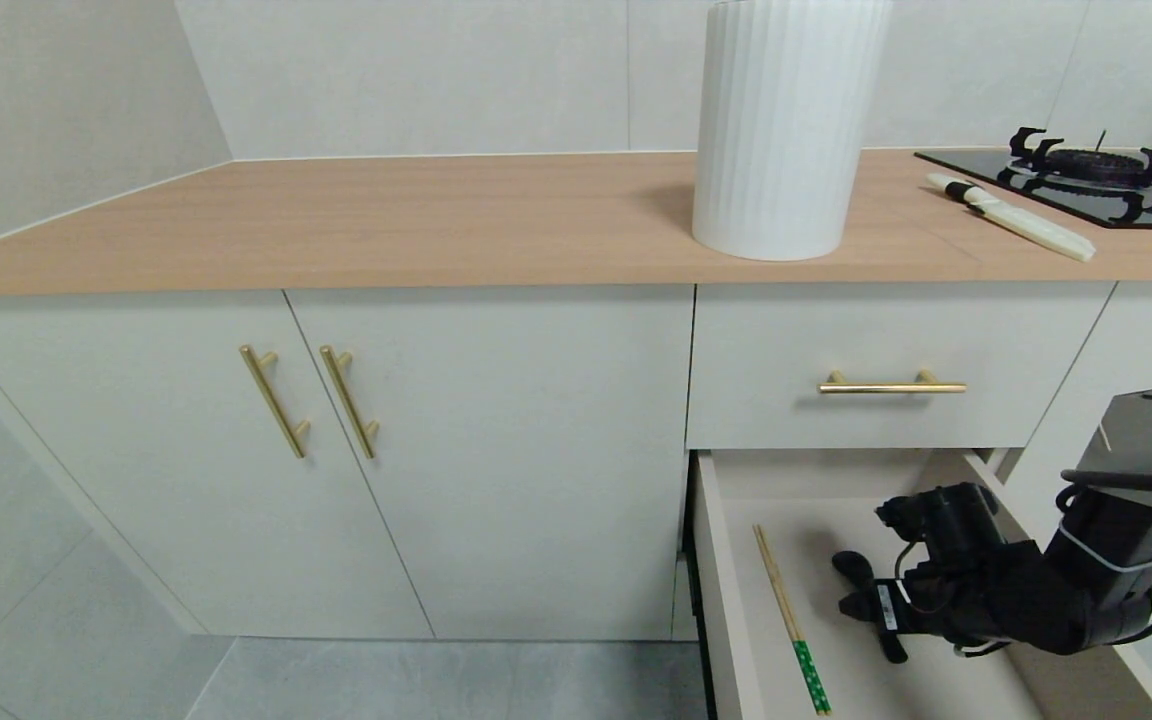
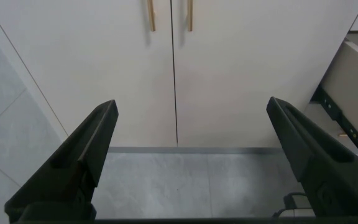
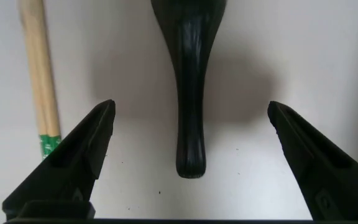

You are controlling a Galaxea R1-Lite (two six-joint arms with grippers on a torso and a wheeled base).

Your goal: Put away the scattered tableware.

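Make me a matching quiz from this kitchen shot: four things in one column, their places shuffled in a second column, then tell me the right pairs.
Things
1. chopsticks
2. black spoon
3. white ribbed container
4. white utensil with a black band

Places
A. on the counter, beside the stove
B. in the open drawer, close along its left wall
C. on the counter, above the closed drawer
D. in the open drawer, toward the middle of its floor

Pairs: 1-B, 2-D, 3-C, 4-A
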